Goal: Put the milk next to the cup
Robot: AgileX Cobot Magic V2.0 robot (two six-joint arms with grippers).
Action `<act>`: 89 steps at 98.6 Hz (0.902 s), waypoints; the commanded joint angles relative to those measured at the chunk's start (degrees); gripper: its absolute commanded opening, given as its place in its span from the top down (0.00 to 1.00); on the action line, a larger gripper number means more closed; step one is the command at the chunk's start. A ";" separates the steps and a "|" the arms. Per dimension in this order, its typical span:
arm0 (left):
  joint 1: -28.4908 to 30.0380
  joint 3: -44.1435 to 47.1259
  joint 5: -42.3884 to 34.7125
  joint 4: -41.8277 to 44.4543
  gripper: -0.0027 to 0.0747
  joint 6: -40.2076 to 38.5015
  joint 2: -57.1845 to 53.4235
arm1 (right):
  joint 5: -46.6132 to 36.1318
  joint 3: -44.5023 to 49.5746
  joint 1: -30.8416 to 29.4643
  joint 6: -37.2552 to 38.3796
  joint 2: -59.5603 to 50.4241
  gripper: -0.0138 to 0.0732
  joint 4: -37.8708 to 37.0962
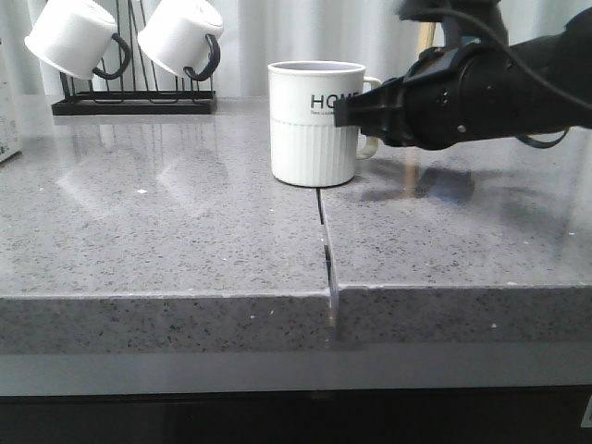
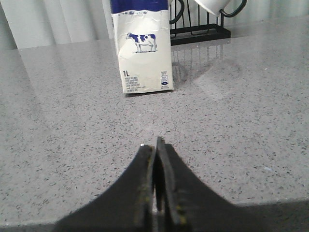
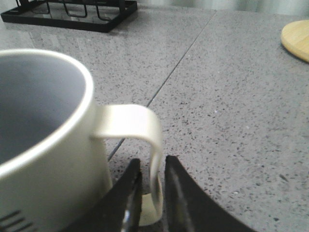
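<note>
The milk (image 2: 142, 53), a white carton with a cow picture and a blue top, stands upright on the grey counter ahead of my left gripper (image 2: 155, 142). That gripper is shut, empty and well short of the carton. A sliver of the carton shows at the front view's left edge (image 1: 7, 120). The cup (image 1: 314, 125), a white ribbed "HOME" mug, stands upright mid-counter. My right gripper (image 1: 340, 113) reaches it from the right. In the right wrist view its jaws (image 3: 152, 166) straddle the cup's (image 3: 43, 145) white handle (image 3: 145, 125) with slim gaps on both sides.
A black rack (image 1: 134, 97) with plain white black-handled mugs (image 1: 74, 37) stands at the back left. A wooden stand with a round base is beyond the cup. A seam (image 1: 324, 231) runs across the counter to its front edge.
</note>
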 commanded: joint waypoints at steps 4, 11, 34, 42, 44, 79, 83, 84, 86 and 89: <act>-0.46 2.33 -4.30 -0.43 0.99 0.05 -1.86 | -4.78 1.27 -0.03 -0.18 -6.39 0.67 0.07; -0.46 2.33 -4.30 -0.43 0.99 0.05 -1.86 | -4.78 3.15 -0.03 -0.18 -8.94 0.68 0.07; -0.46 2.33 -4.30 -0.43 0.99 0.05 -1.86 | -4.13 11.89 -0.03 -0.29 -19.89 0.77 0.07; -0.46 2.33 -4.30 -0.43 0.99 0.05 -1.86 | -3.21 15.14 -0.03 -0.70 -23.94 0.81 0.07; -0.46 2.33 -4.30 -0.43 0.99 0.05 -1.86 | -3.08 16.05 -0.03 -0.70 -25.08 0.82 0.07; -0.46 2.33 -4.30 -0.43 0.99 0.05 -1.86 | -1.78 29.15 -0.03 -0.70 -42.40 0.84 0.07; -0.46 2.33 -4.30 -0.43 0.99 0.05 -1.86 | -0.89 30.12 -0.03 -0.70 -44.32 0.86 0.07; -0.46 2.33 -4.30 -0.43 0.99 0.05 -1.86 | -0.69 30.25 -0.03 -0.70 -44.65 0.86 0.07; -0.46 2.33 -4.30 -0.43 0.99 0.05 -1.86 | -0.01 30.69 -0.03 -0.70 -45.60 0.87 0.07; -0.46 2.33 -4.30 -0.43 0.99 0.05 -1.86 | 0.79 31.31 -0.03 -0.70 -46.88 0.89 0.07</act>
